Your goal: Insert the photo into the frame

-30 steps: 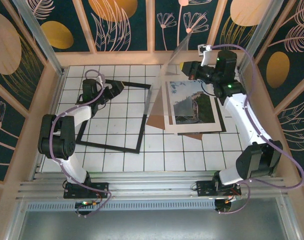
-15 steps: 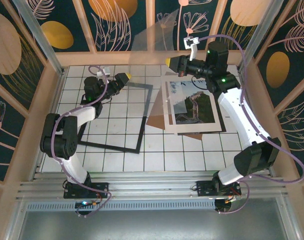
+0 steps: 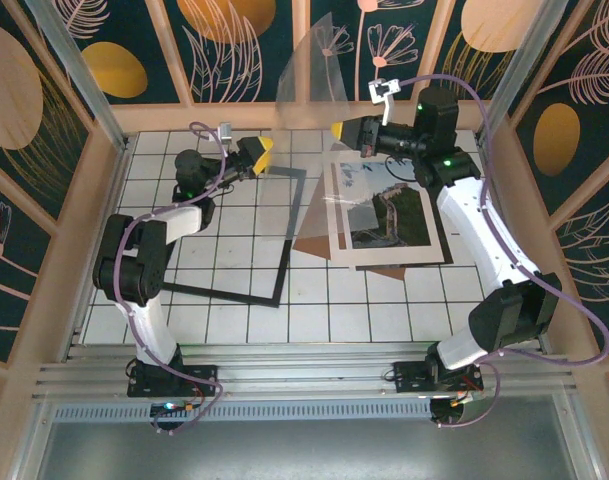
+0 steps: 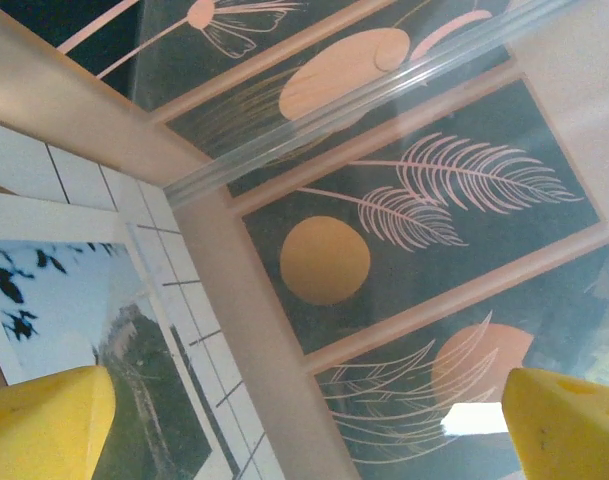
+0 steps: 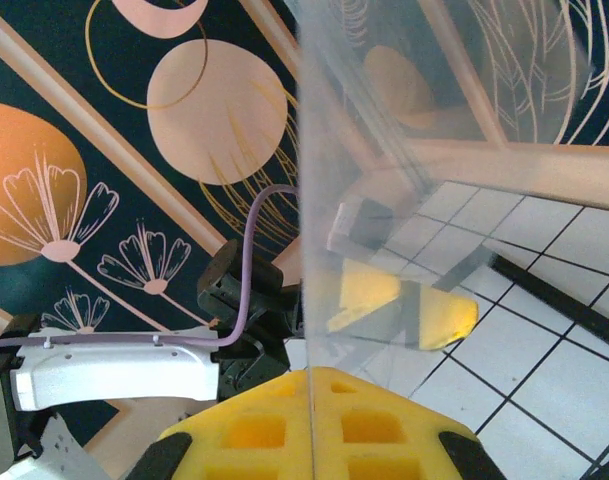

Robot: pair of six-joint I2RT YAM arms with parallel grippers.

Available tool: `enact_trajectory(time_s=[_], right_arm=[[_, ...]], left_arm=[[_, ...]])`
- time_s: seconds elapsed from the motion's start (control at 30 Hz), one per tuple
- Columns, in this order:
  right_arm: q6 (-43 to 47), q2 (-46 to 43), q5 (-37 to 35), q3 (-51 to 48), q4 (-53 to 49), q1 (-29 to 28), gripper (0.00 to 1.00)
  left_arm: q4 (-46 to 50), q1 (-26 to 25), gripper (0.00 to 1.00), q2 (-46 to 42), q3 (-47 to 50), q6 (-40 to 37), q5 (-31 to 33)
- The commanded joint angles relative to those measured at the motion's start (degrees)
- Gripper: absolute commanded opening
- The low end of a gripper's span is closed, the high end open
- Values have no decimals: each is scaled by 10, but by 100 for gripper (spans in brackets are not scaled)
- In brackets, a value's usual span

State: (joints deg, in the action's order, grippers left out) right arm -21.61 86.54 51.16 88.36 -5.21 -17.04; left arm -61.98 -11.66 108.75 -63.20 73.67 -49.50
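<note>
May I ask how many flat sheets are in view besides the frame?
3: photo on the table, brown board beneath it, clear pane held in the right pincer.

A clear sheet (image 3: 309,70) stands tilted in the air above the far edge of the white tiled table top (image 3: 384,310), faintly mirroring the walls. A brown cardboard board (image 3: 311,243) lies flat on the tiles, right of centre. Dark wall panels (image 3: 84,50) carry orange discs and pale leaf outlines between wooden posts (image 3: 302,50).
</note>
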Motion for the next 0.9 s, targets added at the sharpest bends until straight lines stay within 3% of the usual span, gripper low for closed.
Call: enact_trajectory(time_s=[0.0, 0.3, 0.87], right_arm=[[-8, -5, 23, -4, 25, 6, 0], [-13, 6, 34, 27, 16, 5, 0], [-5, 19, 37, 32, 1, 3, 0]], left_arm=[[-13, -3, 99, 7, -21, -3, -9], [29, -3, 99, 24, -23, -8, 14], [-151, -4, 99, 58, -19, 127, -23]])
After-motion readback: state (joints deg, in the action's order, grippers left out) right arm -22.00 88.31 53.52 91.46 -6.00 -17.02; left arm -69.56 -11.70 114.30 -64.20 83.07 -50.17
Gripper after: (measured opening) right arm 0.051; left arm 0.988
